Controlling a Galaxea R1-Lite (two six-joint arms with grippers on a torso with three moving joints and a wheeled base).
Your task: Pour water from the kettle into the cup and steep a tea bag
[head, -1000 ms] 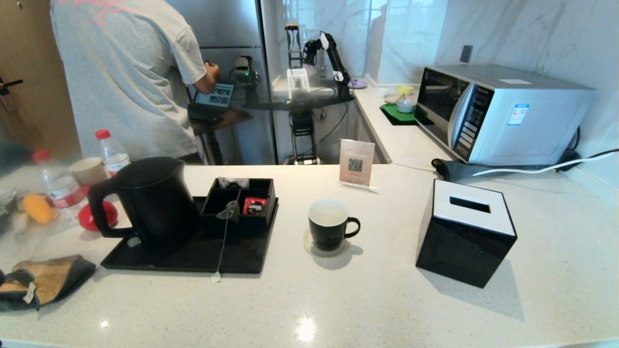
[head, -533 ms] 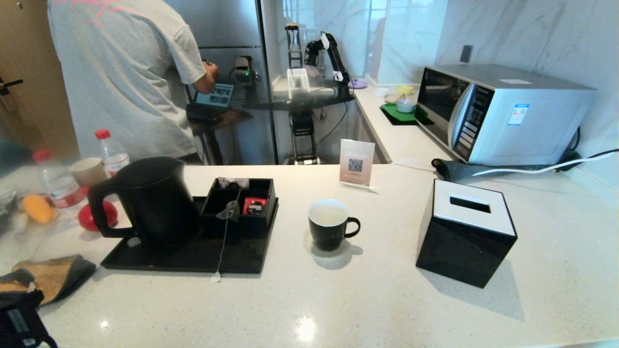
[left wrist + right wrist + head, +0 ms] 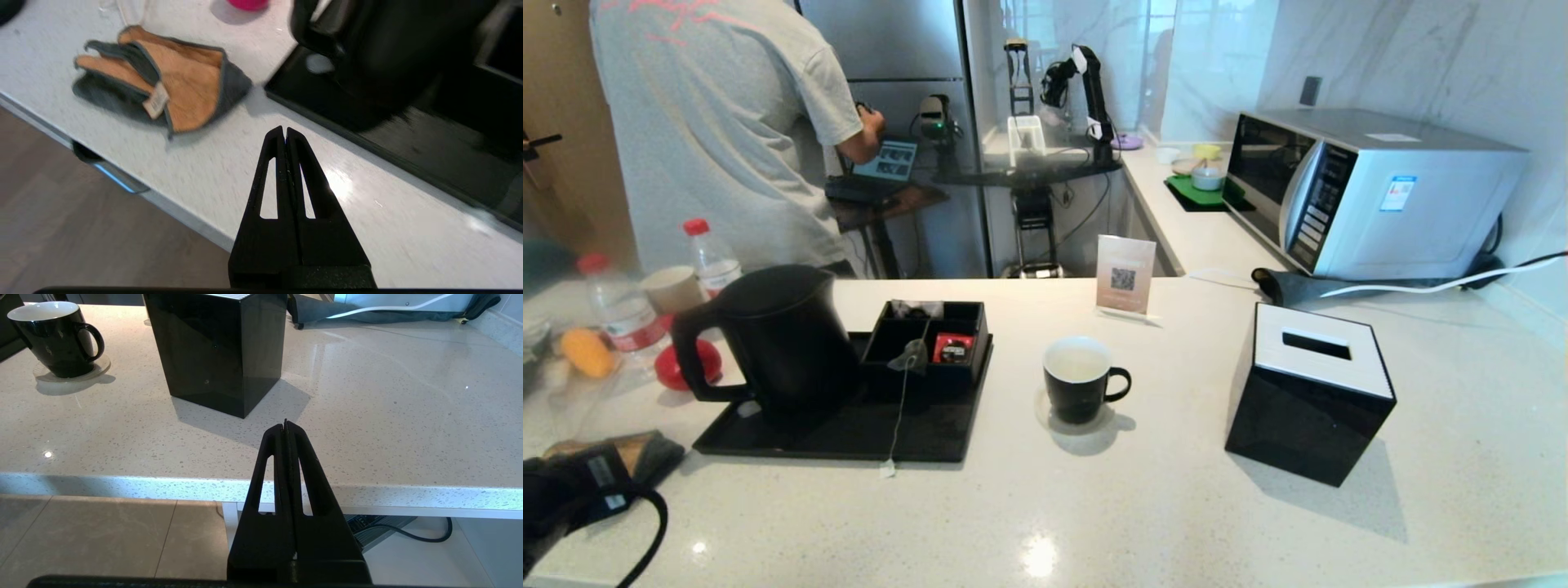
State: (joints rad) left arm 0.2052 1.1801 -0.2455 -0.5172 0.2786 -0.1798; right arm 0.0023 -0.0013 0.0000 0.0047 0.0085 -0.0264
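Note:
The black kettle stands upright at the left end of a black tray, handle toward the left; the left wrist view shows its base. The black cup sits on a clear coaster mid-counter; its inside looks white and I cannot tell if water is in it. The tea bag hangs on the organizer's front wall, its string running down to the tag on the counter. My left gripper is shut and empty above the counter's front-left edge, short of the tray. My right gripper is shut and empty, low before the counter's front edge.
A tan-and-grey mitt lies left of the tray. The organizer holds a red packet. A black tissue box stands right of the cup, a microwave behind it. Bottles, a paper cup and a person are at back left.
My left arm has come up into the head view at the lower left corner and now covers most of the mitt. Kettle, cup and tea bag have not moved.

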